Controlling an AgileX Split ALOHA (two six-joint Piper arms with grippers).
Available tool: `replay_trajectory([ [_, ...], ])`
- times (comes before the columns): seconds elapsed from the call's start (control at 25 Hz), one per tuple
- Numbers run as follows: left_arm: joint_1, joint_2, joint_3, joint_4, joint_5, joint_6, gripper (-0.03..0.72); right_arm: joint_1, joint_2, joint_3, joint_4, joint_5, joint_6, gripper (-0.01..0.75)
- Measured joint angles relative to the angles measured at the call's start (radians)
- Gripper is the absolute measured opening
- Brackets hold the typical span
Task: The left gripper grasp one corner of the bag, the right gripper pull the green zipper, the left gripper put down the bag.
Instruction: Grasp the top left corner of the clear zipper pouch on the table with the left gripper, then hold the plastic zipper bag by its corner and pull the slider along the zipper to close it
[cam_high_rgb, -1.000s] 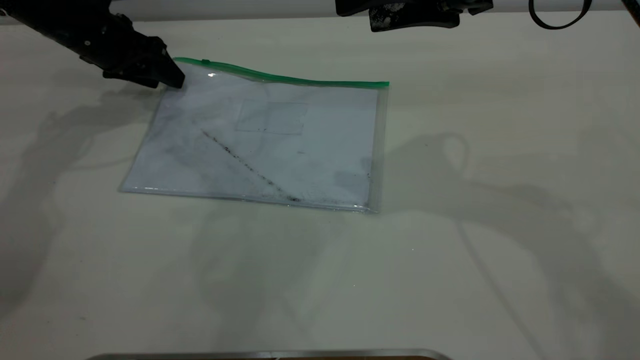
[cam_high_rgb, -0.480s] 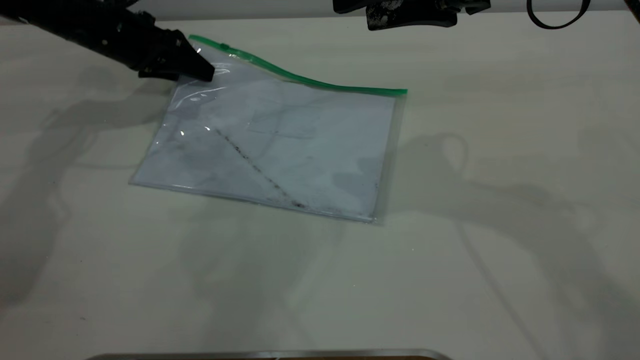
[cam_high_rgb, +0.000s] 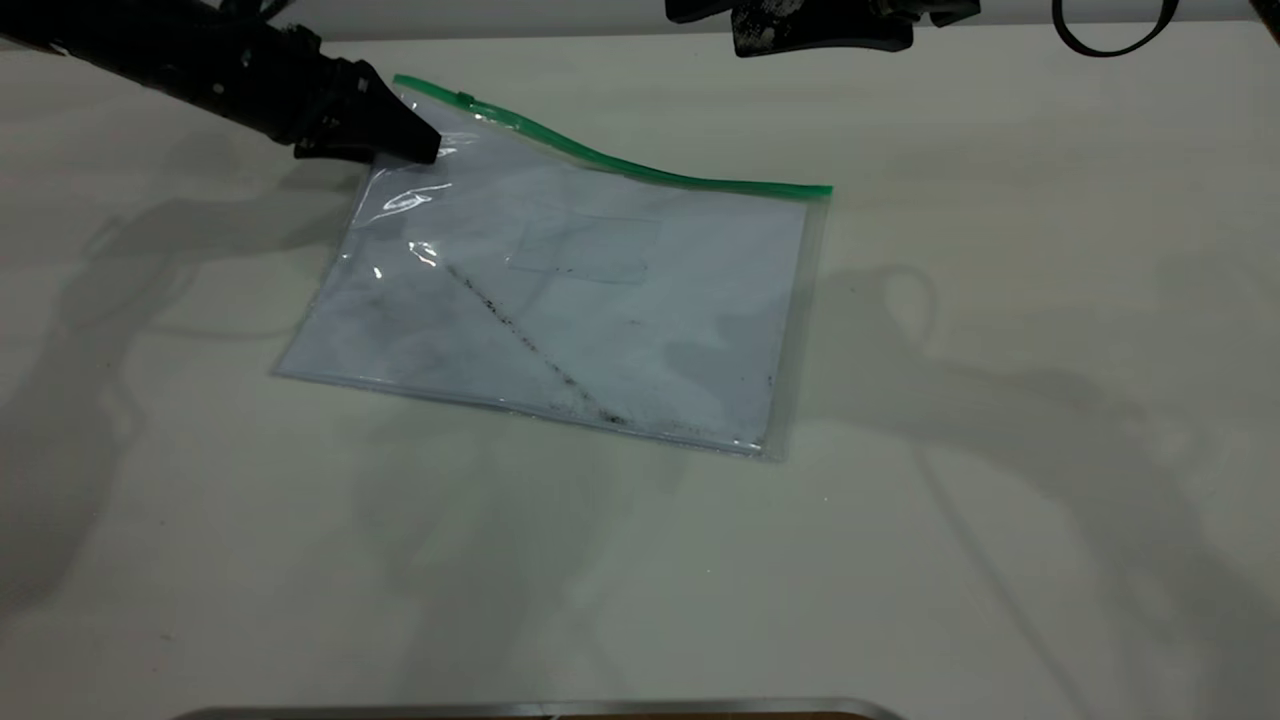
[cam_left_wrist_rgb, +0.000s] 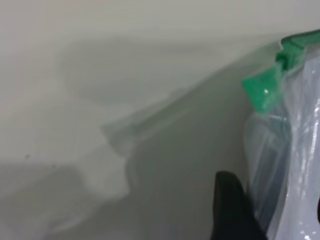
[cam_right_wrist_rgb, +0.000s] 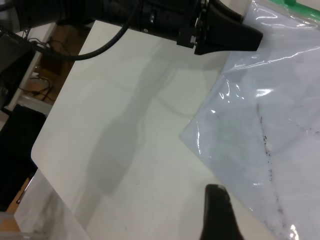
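Nearest you, the table (cam_high_rgb: 640, 580) is bare up to the bag's sealed edge. The bag (cam_high_rgb: 600, 310) lies mostly flat there, a dark smudge line (cam_high_rgb: 530, 345) running diagonally across the white paper inside. Farther back, your left gripper (cam_high_rgb: 425, 150) is closing on the bag's far left corner, and that corner is lifted off the table. The green zipper (cam_high_rgb: 640, 172) curves down from it to the flat right corner, its slider (cam_high_rgb: 465, 98) close to your left fingers. Farthest off, your right gripper (cam_high_rgb: 745, 25) hangs at the back edge, well apart from the bag; its fingers are open.
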Motion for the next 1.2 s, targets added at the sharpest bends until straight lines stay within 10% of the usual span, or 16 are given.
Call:
replay_trajectory([
  [0.76,-0.051,-0.003,-0.001,-0.005,0.162,0.208,0.059,0.0,0.023,-0.068,0.056,-0.103,-0.197,0.534],
  [1.2,-0.174,-0.135,-0.001,0.032,0.305,0.469,0.053,0.0,0.078,-0.119,0.056,-0.123,-0.346,0.534],
])
